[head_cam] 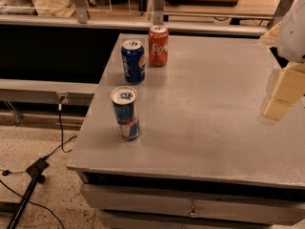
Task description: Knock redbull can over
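The redbull can [126, 112] stands upright near the left front of the grey table [205, 109]. It is slim, blue and silver with a silver top. My gripper [285, 92] is at the right edge of the view, above the table's right side and far to the right of the can. Its white body and pale yellow blocky end show, close to the camera.
A dark-blue Pepsi can [133, 61] and a red-orange Coca-Cola can [158, 45] stand upright behind the redbull can at the table's far left. A black cable [61, 128] hangs off the left side to the speckled floor. A counter runs along the back.
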